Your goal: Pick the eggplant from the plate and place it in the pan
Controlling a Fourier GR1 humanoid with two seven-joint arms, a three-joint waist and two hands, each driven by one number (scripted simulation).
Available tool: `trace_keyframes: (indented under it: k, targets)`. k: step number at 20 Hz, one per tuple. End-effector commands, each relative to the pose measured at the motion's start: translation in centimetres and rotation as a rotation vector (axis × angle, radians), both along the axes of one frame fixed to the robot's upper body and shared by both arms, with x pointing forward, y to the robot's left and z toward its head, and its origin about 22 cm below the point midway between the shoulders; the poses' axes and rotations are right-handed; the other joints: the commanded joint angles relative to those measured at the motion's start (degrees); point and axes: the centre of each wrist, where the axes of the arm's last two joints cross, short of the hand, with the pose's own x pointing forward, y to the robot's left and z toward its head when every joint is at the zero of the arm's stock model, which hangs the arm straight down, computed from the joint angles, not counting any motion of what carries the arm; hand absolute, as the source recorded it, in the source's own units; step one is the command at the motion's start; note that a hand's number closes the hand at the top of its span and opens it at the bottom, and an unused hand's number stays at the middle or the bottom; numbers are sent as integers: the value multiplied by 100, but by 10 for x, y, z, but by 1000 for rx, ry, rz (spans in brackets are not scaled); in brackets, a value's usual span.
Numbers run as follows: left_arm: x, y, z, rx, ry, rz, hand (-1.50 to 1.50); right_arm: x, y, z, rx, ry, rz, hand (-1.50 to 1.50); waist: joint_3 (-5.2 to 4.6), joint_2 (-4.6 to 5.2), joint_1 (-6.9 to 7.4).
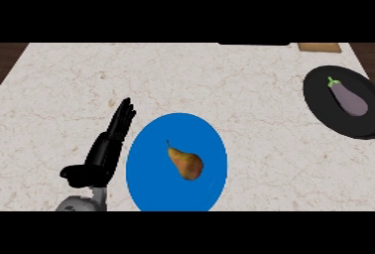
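We see the marble counter [242,74] carrying a blue plate [150,168] with a pear [185,162] on it. At far right, the black pan [326,106] holds the eggplant [348,99]. Our left hand [110,144] rests beside the plate, fingers straight.

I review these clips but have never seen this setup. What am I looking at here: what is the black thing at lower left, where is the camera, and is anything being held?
The camera sits at the robot's head, looking steeply down at a marble counter. The black shape is the robot's left hand, open with straight fingers, resting beside a blue plate and holding nothing. A pear lies on that plate. At the right edge an eggplant lies in a black pan. The right hand is not in view.
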Motion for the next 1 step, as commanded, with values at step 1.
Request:
trace_keyframes:
  k: [1]
  targets:
    - [7, -3, 3, 0, 0, 3, 0, -7, -7, 4, 10, -92, 90, -150, -4, -4, -23]
